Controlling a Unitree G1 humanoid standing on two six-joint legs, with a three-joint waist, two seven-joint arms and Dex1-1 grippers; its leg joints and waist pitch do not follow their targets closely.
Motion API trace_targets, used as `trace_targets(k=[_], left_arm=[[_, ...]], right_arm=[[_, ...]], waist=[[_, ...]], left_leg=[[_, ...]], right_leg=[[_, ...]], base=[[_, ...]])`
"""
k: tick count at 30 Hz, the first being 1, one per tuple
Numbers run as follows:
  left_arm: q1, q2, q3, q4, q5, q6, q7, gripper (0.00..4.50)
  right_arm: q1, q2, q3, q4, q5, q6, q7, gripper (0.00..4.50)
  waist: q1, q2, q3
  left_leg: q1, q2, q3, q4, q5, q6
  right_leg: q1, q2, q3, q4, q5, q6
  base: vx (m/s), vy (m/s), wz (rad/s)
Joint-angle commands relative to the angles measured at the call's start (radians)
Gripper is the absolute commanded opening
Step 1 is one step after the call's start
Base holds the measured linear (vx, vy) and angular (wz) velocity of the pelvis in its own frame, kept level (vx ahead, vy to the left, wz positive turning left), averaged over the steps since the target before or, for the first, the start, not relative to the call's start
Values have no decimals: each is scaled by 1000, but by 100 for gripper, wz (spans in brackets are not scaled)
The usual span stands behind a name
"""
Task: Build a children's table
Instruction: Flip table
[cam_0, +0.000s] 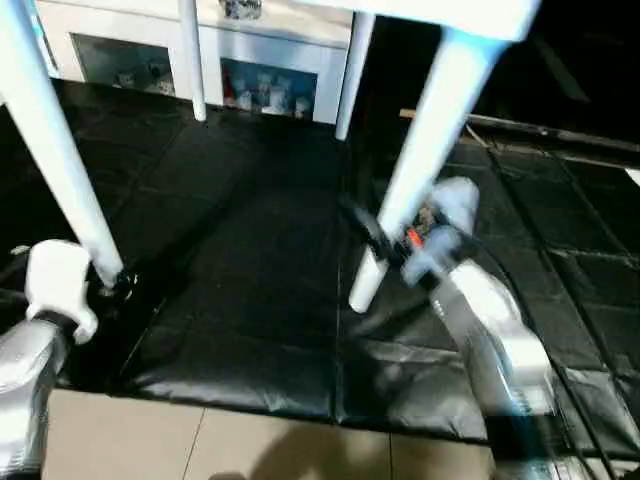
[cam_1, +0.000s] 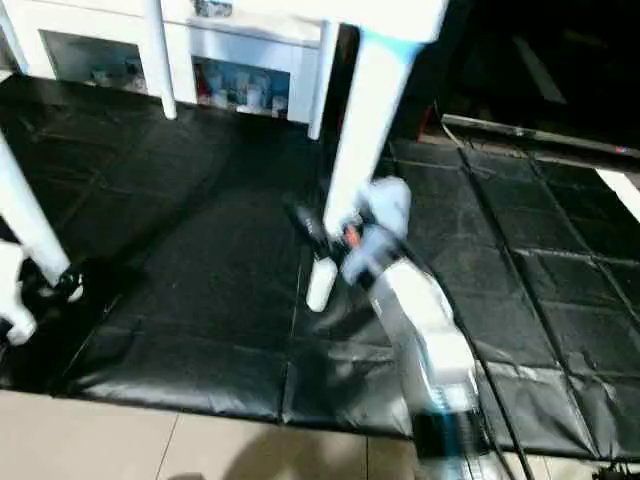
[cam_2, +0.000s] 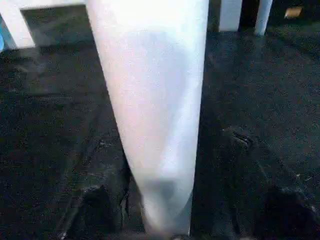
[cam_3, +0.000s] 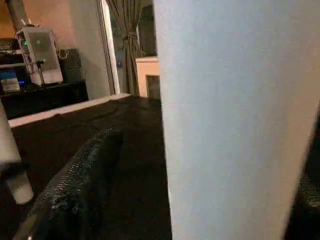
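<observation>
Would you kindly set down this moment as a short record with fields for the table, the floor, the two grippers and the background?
table: children's table standing on its four white legs
near legs: near left leg by the left gripper; near right leg by the right gripper
floor: black padded mat, pale tiles in front
grip: not clear for either gripper
background: white cabinet with glass-fronted shelves

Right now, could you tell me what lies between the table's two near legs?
Bare black floor mat lies between the left leg and right leg, seen in the left eye view.
</observation>
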Motion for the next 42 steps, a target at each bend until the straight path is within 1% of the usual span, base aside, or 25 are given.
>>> trace_targets(k=[1,5,7,10,12,13,15,17,18,19,20,21,22,23,26,28,29,32,33,34,35,36,37,39,42], left_arm=[[26,-22,-1,-79,-31,-13,-20,335],[107,-52,21,-166,-76,-13,-14,359],[164,-62,8,-214,-94,-6,-27,383],[231,-67,-14,-245,-87,-7,-42,383],[234,-69,-14,-245,-86,-9,-41,383],[249,-83,-9,-246,-89,-23,-33,383],[247,-103,5,-243,-92,-47,-12,383],[239,-136,20,-258,-118,-87,2,383],[239,-136,20,-258,-118,-87,2,383],[239,-145,10,-287,-129,-95,8,383],[239,-144,-2,-301,-127,-92,10,383],[241,-143,-13,-312,-123,-89,9,383],[242,-142,-16,-313,-123,-85,9,383],[250,-139,-29,-319,-119,-67,7,383],[264,-138,-45,-320,-118,-7,8,383],[256,-138,-42,-311,-101,18,38,383],[250,-138,-41,-312,-94,24,50,383],[240,-142,-44,-324,-72,40,93,383],[240,-135,-56,-336,-47,53,108,383],[244,-124,-68,-344,-34,58,106,383],[243,-123,-70,-342,-41,59,98,383],[238,-125,-77,-336,-76,70,79,383],[235,-132,-77,-334,-88,79,84,383],[230,-140,-83,-328,-80,82,96,383],[229,-146,-111,-315,-34,57,114,383]], right_arm=[[30,-14,13,-36,-3,-21,14,402],[103,-50,37,-52,-70,-49,-7,440],[140,-56,31,-64,-71,-58,-7,450],[187,-50,20,-73,-76,-95,-20,450],[191,-48,17,-73,-77,-102,-23,450],[216,-36,8,-73,-84,-136,-42,450],[238,-23,-2,-66,-100,-197,-66,450],[274,7,-25,-51,-142,-310,-132,450],[274,7,-25,-51,-142,-310,-132,450],[310,37,-32,-67,-149,-364,-162,450],[328,46,-28,-84,-147,-372,-165,450],[346,56,-23,-104,-141,-374,-166,450],[351,58,-21,-109,-142,-375,-168,450],[378,67,-10,-137,-152,-377,-185,450],[415,67,3,-162,-185,-345,-229,450],[442,66,9,-182,-182,-307,-239,450],[448,60,14,-188,-192,-290,-243,450],[464,54,24,-196,-208,-257,-255,450],[476,52,22,-200,-227,-230,-269,450],[484,49,20,-206,-249,-215,-288,450],[486,45,21,-205,-242,-215,-280,450],[500,7,37,-206,-166,-214,-188,450],[510,-9,44,-210,-127,-207,-152,450],[508,-22,39,-186,-185,-256,-172,450],[509,-1,5,-162,-94,-183,-170,450]], waist=[[-6,39,-45],[-6,34,-38],[-3,36,-36],[-3,37,-36],[-3,38,-32],[-2,34,-34],[-2,37,-30],[-3,34,-31],[-2,34,-31],[-4,39,-32],[-5,38,-31],[-7,42,-30],[-8,38,-31],[-8,46,-30],[-10,43,-28],[-12,54,-28],[-15,50,-27],[-24,56,-27],[-25,54,-27],[-31,66,-27],[-32,62,-28],[-32,69,-28],[-32,68,-29],[-31,63,-27],[-30,60,-30]], left_leg=[[11,57,-22,-92,-318,-46],[13,54,-24,-95,-366,-45],[12,57,-27,-96,-387,-45],[15,56,-27,-96,-397,-40],[12,55,-27,-97,-408,-40],[16,55,-27,-97,-415,-40],[15,55,-27,-98,-424,-41],[12,55,-28,-99,-420,-44],[12,55,-29,-99,-426,-46],[12,54,-32,-100,-434,-44],[13,56,-30,-99,-440,-44],[11,55,-32,-101,-452,-41],[10,55,-32,-101,-450,-38],[10,54,-32,-101,-451,-36],[6,52,-31,-101,-440,-35],[9,51,-32,-100,-450,-36],[8,50,-32,-100,-459,-35],[9,49,-34,-99,-466,-36],[9,48,-34,-98,-465,-33],[9,49,-36,-99,-469,-38],[7,47,-36,-98,-460,-35],[7,47,-36,-98,-461,-34],[9,47,-35,-95,-467,-20],[4,47,-32,-95,-445,-13],[2,46,-32,-92,-403,0]], right_leg=[[36,-84,70,-73,-156,-136],[30,-81,71,-87,-282,-99],[29,-85,73,-91,-310,-90],[25,-80,73,-93,-311,-84],[24,-80,74,-97,-320,-77],[22,-79,73,-98,-332,-74],[20,-83,74,-102,-352,-69],[21,-85,74,-105,-365,-59],[21,-86,73,-105,-374,-57],[24,-83,72,-103,-376,-54],[20,-84,74,-105,-372,-51],[21,-80,74,-103,-368,-53],[24,-79,73,-104,-364,-50],[23,-77,73,-102,-358,-50],[25,-75,75,-101,-365,-38],[22,-76,75,-105,-394,-30],[22,-74,74,-108,-408,-24],[21,-72,73,-112,-421,-18],[22,-73,72,-112,-423,-17],[22,-71,72,-113,-411,-22],[24,-71,72,-110,-401,-23],[23,-72,73,-109,-401,-27],[25,-72,72,-111,-400,-26],[25,-72,72,-111,-387,-33],[27,-77,73,-112,-418,-32]], base=[[0,0,0],[0,0,0],[0,0,0],[0,0,0],[0,0,0],[0,0,0],[0,0,0],[0,0,0],[0,0,0],[0,0,0],[0,0,0],[0,0,0],[0,0,0],[0,0,0],[0,0,0],[0,0,0],[0,0,0],[0,0,0],[0,0,0],[0,0,0],[0,0,0],[0,0,0],[0,0,0],[0,0,0],[0,0,0]])
